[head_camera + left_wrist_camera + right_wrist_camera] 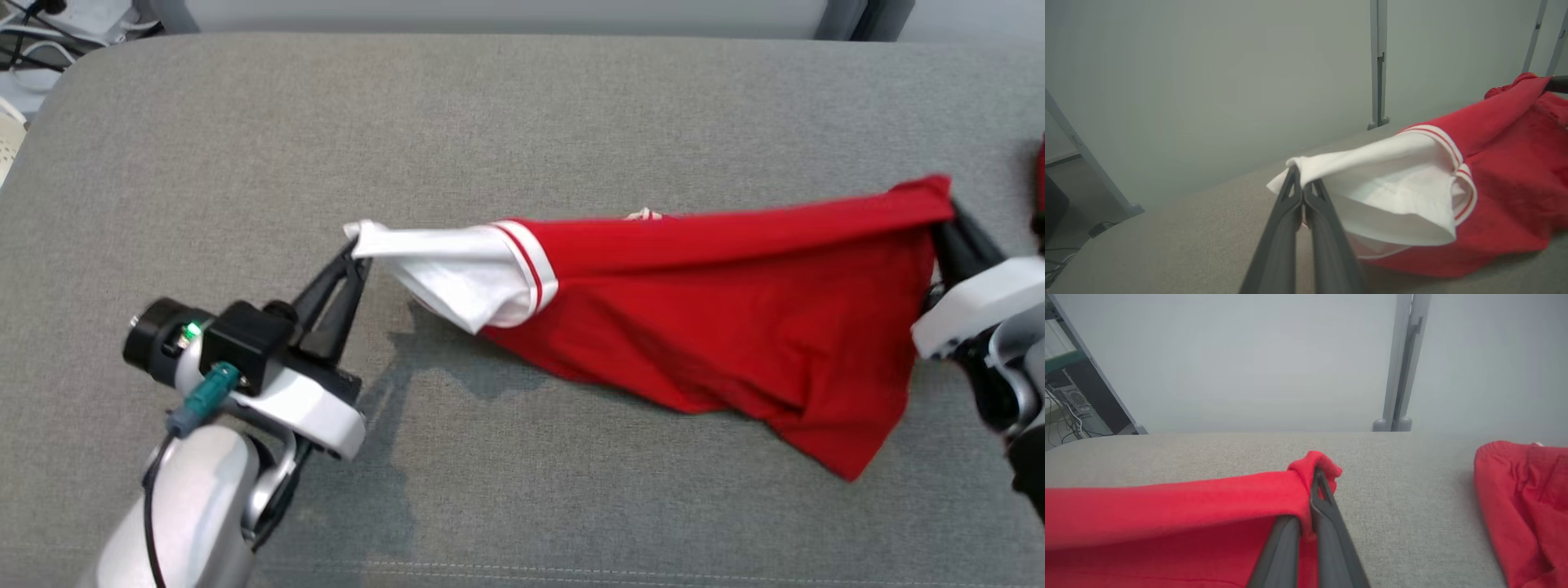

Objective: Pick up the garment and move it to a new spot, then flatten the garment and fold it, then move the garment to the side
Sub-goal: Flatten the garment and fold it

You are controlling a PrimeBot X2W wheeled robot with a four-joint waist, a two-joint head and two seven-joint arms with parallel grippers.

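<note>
The garment (718, 310) is a red shirt with a white sleeve (445, 265) edged in red stripes. It hangs stretched between my two grippers, its lower fold resting on the grey padded surface (522, 106). My left gripper (357, 249) is shut on the tip of the white sleeve, and the left wrist view shows that gripper (1299, 179) pinching the white sleeve (1392, 183). My right gripper (947, 219) is shut on the red corner at the far right. In the right wrist view that gripper (1312, 479) pinches the bunched red cloth of the garment (1167, 506).
Another red cloth (1523, 498) lies on the surface to the right of my right gripper, and its edge (1041, 175) shows in the head view. Cables and white gear (49, 33) sit beyond the back left corner. A grey post (1404, 363) stands behind the surface.
</note>
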